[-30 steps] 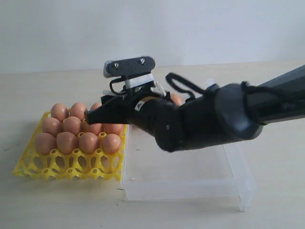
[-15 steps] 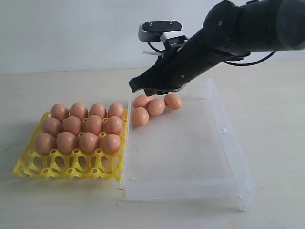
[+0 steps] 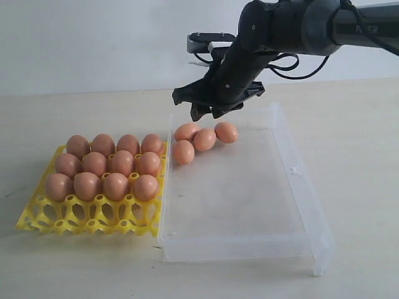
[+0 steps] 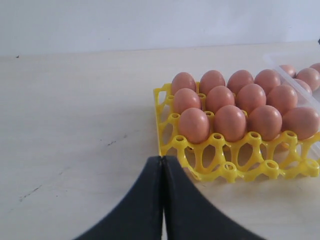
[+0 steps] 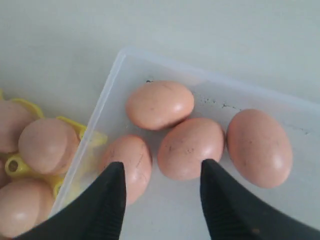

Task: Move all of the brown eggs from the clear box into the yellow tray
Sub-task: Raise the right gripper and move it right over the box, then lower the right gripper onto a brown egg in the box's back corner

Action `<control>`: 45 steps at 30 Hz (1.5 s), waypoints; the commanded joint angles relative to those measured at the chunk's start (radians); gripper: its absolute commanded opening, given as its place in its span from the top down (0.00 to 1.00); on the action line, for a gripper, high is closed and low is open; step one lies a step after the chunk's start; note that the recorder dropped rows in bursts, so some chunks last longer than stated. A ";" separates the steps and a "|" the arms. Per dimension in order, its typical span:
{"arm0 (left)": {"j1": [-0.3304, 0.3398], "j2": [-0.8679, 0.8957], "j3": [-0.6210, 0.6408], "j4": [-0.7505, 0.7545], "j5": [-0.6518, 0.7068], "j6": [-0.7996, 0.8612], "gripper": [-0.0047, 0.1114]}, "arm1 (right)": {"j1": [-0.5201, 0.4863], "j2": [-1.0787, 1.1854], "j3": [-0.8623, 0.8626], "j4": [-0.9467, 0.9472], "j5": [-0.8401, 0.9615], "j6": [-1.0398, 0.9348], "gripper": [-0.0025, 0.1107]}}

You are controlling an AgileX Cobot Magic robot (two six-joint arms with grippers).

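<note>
my right gripper [image 3: 207, 114] half open, empty, directly above four orange-brown oval eggs [image 3: 204, 139], far corner of shallow clear plastic box [image 3: 243, 249]

Most of the clear box [image 3: 249, 205] lies bare; brown eggs [image 3: 204, 139] crowd its corner.

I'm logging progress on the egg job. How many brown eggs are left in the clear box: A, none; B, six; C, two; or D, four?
D: four brown eggs lie clustered in one corner of the clear box, under the open right gripper, which holds nothing.
</note>
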 commanded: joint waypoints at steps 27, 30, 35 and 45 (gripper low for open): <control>0.001 -0.006 -0.004 -0.001 -0.010 0.001 0.96 | -0.065 0.159 -0.013 0.179 -0.089 0.071 0.57; 0.001 -0.006 -0.004 -0.001 -0.010 0.001 0.96 | -0.065 0.180 -0.013 0.179 -0.089 0.065 0.57; 0.001 -0.006 -0.004 -0.001 -0.010 0.001 0.96 | -0.065 0.200 -0.021 0.185 -0.097 0.061 0.57; 0.001 -0.006 -0.004 -0.001 -0.010 0.001 0.96 | -0.065 0.218 -0.021 0.213 -0.101 0.049 0.57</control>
